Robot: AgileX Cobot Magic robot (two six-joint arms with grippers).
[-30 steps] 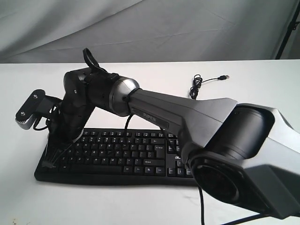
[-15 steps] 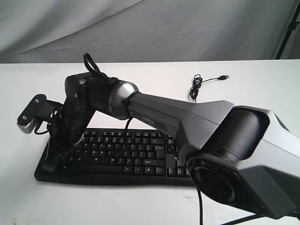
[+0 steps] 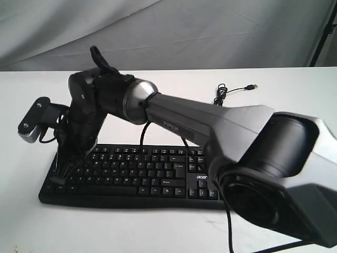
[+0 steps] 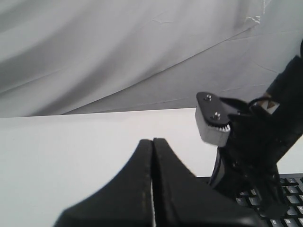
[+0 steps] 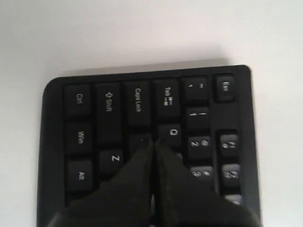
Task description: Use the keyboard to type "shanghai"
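Observation:
The black keyboard (image 3: 142,174) lies on the white table, its legends facing the near edge. My right arm reaches across it to its left end, and the right gripper (image 3: 58,180) points down there. In the right wrist view the right gripper (image 5: 153,142) is shut, its tips over the unlit key below Q, beside Caps Lock on the keyboard (image 5: 109,104). Whether the tips touch the key is unclear. My left gripper (image 4: 152,140) is shut on nothing, held above the bare table left of the keyboard (image 4: 289,189). It is out of the exterior view.
The keyboard's thin black USB cable (image 3: 221,97) lies coiled behind it, plug toward the right. The right arm's wrist camera (image 3: 30,120) juts out left of the keyboard. A grey cloth backdrop hangs behind the table.
The right wrist dipped toward the keyboard's left end half a second ago and has since risen slightly. The tips stay over the same left-hand keys.

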